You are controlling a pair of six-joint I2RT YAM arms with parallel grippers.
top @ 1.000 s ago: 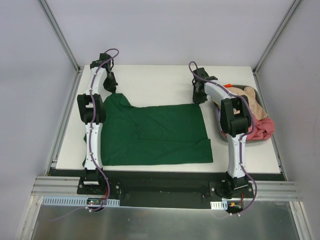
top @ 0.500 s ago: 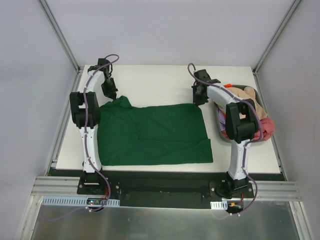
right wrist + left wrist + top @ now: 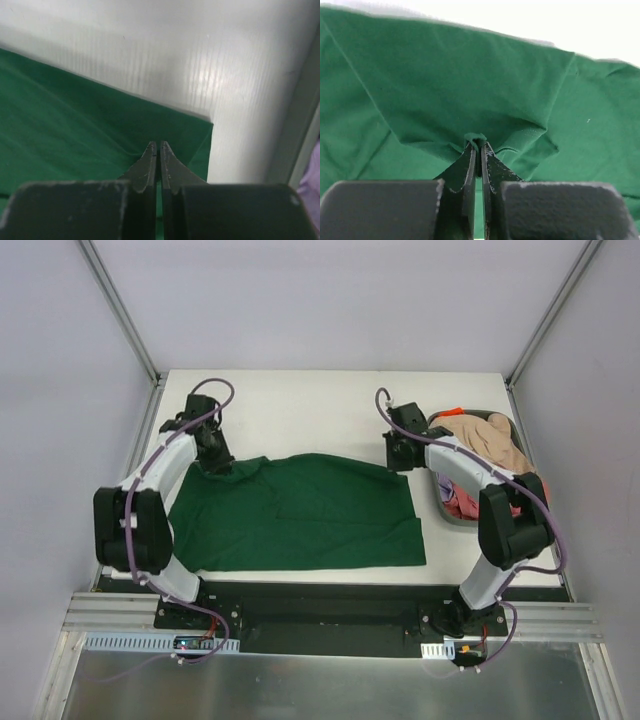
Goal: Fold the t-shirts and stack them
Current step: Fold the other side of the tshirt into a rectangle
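A large dark green t-shirt [image 3: 310,515] lies spread on the white table [image 3: 300,405]. My left gripper [image 3: 213,462] is shut on a pinch of cloth at its far left corner; the left wrist view shows the jaws [image 3: 476,144] closed on a green fold [image 3: 485,85]. My right gripper [image 3: 397,458] is shut at the shirt's far right corner; the right wrist view shows its tips [image 3: 158,145] pressed together on the green cloth [image 3: 75,115]. A beige t-shirt [image 3: 490,440] and a pink-red t-shirt [image 3: 468,503] lie in a basket at the right.
The grey basket [image 3: 447,512] stands at the table's right edge, with an orange bit [image 3: 455,411] at its far rim. Its wall [image 3: 300,135] and a purple bit [image 3: 312,172] show at the right of the right wrist view. Metal frame posts stand at the far corners.
My left gripper moved nearer with the shirt's far left corner, pulling that edge inward. Both arms' elbows swung outward and down, uncovering the basket. The right gripper stayed at the far right corner.
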